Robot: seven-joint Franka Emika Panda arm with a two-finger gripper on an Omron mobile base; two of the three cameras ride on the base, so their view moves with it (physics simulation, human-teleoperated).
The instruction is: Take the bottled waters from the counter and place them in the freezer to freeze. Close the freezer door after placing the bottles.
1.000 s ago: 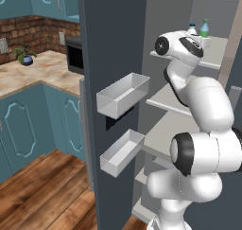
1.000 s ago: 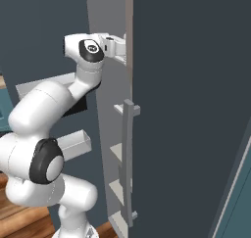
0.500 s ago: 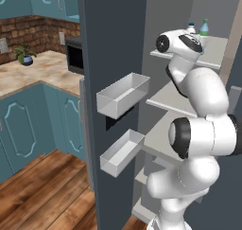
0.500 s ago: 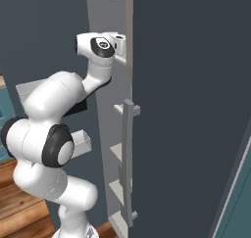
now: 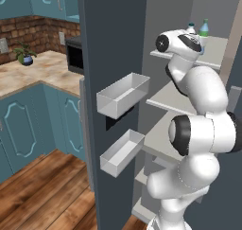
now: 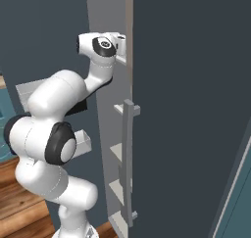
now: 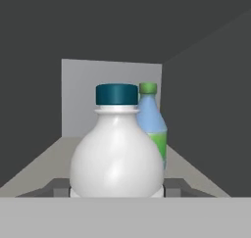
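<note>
In the hand view, the whitish bottled water with a dark teal cap stands right in front, on the freezer's top shelf. My gripper is shut on its base, one finger at each side. The blue bottled water with a green cap stands just behind it to the right. From the left base view, both bottles show above my hand at the top shelf of the freezer. The freezer door stands open to the left. The counter lies farther left.
Two pale bins jut from the door's inner face beside my arm. A black toaster oven and a potted plant sit on the counter. The other dark door with its long grey handle closes off the right.
My hand has eased slightly deeper toward the top shelf with the whitish bottle in it, and the arm's elbow has swung upward. The blue bottle and the door stand as before.
</note>
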